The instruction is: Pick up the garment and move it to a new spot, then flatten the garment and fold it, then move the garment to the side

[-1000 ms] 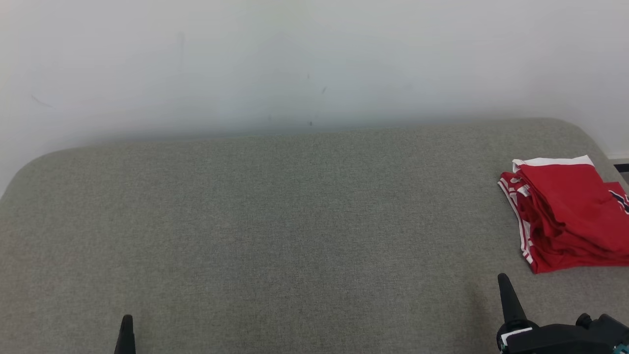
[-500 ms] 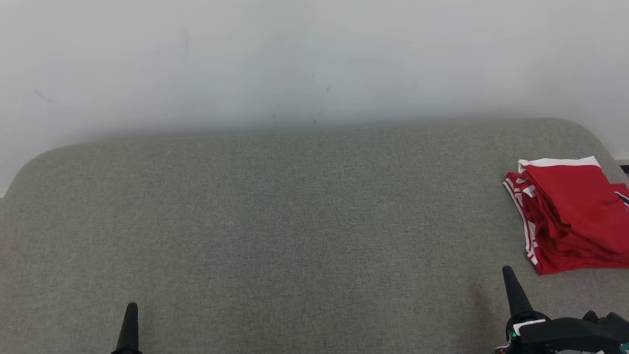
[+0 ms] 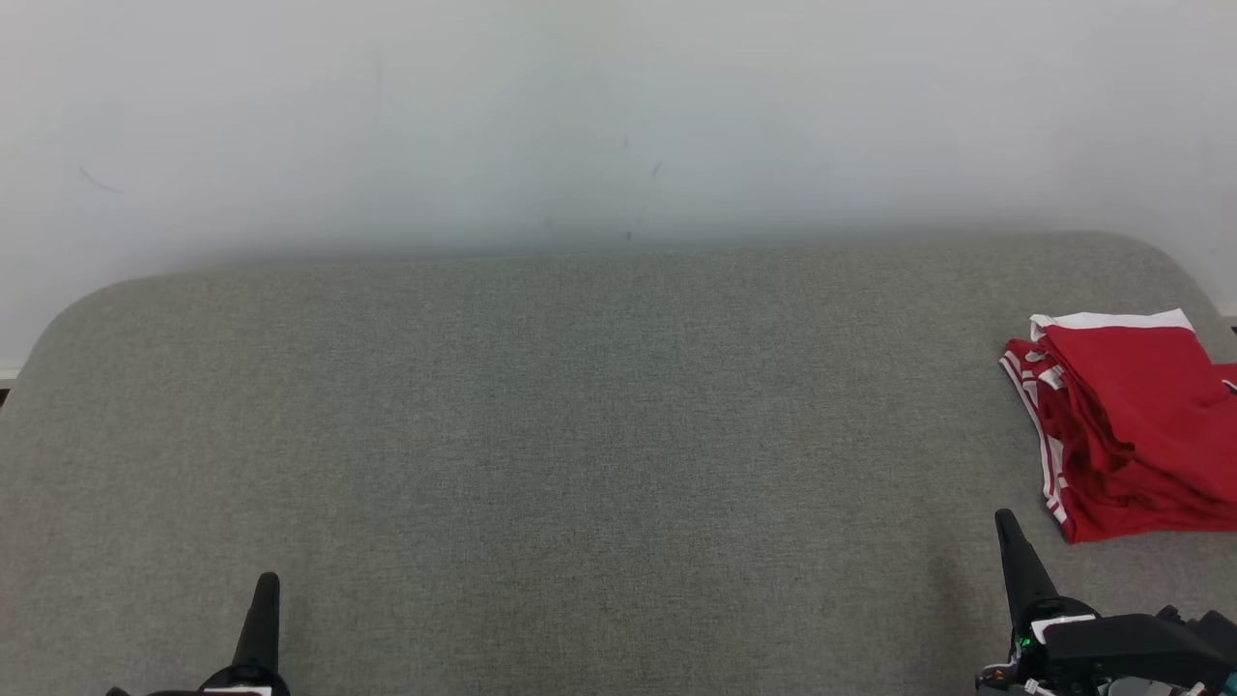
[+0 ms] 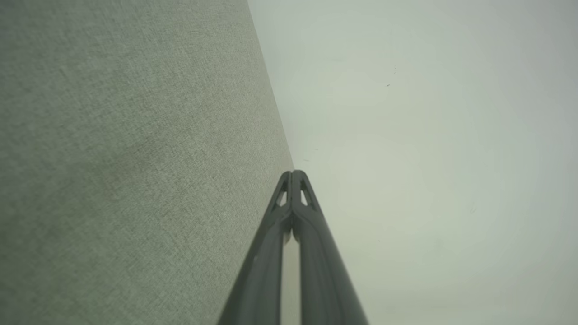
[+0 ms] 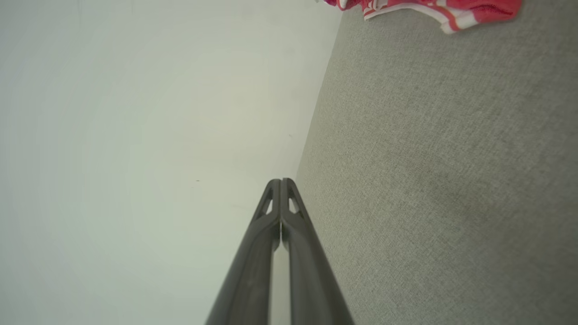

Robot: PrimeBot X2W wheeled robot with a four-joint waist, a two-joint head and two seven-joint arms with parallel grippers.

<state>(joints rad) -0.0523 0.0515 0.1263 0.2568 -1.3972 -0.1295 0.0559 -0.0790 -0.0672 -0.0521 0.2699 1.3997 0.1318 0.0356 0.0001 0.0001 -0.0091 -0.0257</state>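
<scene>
Garment [image 3: 1131,435], seemingly folded, hugs right edge of cushion [image 3: 580,406]; left gripper [image 3: 268,582] and right gripper [image 3: 1005,522] closed, empty.

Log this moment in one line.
garment: folded, lying right on grey surface | left jaws: shut, empty | right jaws: shut, empty, short of garment

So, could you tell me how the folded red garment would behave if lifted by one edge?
The red garment lies in soft, rumpled layers, so it would probably droop and unfold rather than stay flat. It looks thin, likely light. Pushed across the woven grey surface, it would probably bunch up.
</scene>
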